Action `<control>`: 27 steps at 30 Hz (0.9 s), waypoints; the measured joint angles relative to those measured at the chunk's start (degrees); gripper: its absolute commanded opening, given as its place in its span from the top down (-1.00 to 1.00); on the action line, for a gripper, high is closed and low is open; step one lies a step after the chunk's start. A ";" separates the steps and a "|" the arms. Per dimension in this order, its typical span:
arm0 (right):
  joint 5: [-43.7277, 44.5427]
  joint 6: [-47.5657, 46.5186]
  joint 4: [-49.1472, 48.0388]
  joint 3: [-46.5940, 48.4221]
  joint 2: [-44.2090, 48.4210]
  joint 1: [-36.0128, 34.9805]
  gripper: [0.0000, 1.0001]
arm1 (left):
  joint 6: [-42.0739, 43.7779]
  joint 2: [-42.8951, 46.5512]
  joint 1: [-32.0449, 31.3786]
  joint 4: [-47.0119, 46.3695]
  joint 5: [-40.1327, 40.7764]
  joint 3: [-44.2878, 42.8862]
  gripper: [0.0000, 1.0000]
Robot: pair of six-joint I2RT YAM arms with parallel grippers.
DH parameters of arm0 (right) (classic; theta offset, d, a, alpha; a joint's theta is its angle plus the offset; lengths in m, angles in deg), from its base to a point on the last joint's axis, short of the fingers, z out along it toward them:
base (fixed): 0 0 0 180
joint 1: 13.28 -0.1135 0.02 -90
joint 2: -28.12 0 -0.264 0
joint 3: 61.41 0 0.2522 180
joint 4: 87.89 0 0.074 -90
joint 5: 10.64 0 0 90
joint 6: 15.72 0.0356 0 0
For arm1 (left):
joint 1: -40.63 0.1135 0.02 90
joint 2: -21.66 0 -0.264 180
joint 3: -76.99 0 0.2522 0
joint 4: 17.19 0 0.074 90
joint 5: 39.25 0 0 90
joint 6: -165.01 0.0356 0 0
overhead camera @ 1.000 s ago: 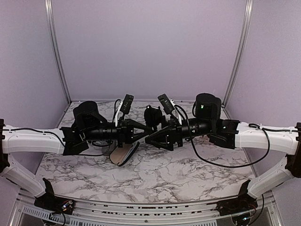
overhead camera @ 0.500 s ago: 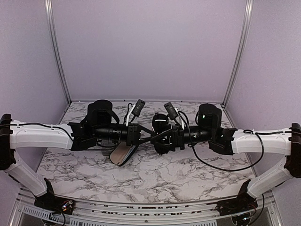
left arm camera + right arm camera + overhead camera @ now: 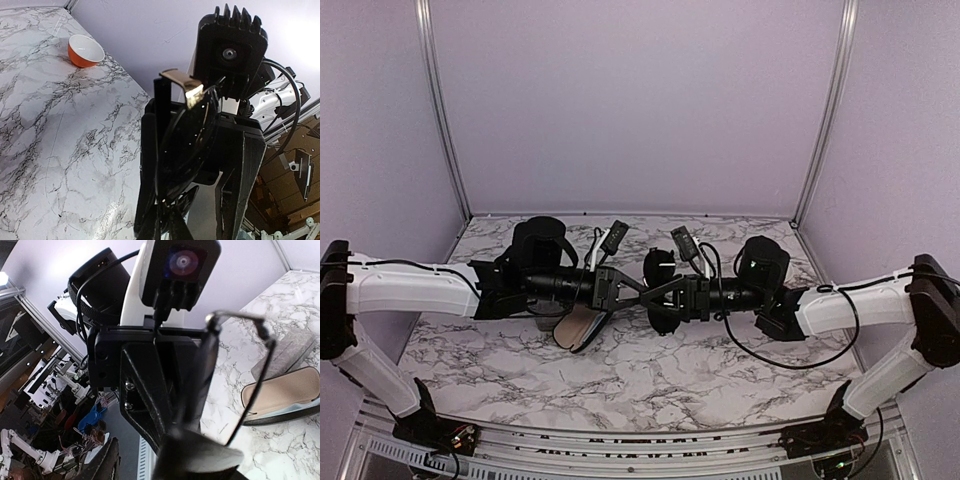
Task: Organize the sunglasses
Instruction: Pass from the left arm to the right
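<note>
Sunglasses (image 3: 182, 145) are in mid-air over the middle of the table, clamped in the left gripper (image 3: 632, 290). Their long axis seems to run across its fingers. The right gripper (image 3: 654, 292) meets it tip to tip; its hold is unclear. The open case (image 3: 582, 325) lies below, nearer the left arm.

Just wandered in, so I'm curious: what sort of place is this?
Probably a robotics lab: two arms on a marble table, purple booth walls, and more robot gear in the room behind.
</note>
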 measured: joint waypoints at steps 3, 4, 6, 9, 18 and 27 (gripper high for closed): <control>-0.15 1.57 -2.19 -0.09 -1.09 0.92 0.08 | -0.85 -0.15 0.24 0.07 0.26 0.00 0.84; -0.15 1.92 -2.86 -0.13 -1.33 1.05 0.09 | -0.98 -0.15 0.26 0.07 0.28 0.00 0.82; -0.31 2.82 -4.15 -0.24 -1.88 1.29 0.09 | -1.29 -0.15 0.33 0.04 0.33 0.00 0.78; -0.66 4.20 -5.88 -0.24 -2.95 1.42 0.10 | -1.95 -0.15 0.42 0.07 0.46 0.00 0.72; -1.77 9.35 -12.74 -0.26 -7.50 2.03 0.38 | -3.67 -0.13 0.90 0.76 0.79 0.00 0.71; -2.89 13.97 -17.99 -0.26 -10.23 2.51 0.65 | -3.93 0.11 1.42 1.33 0.72 0.04 0.72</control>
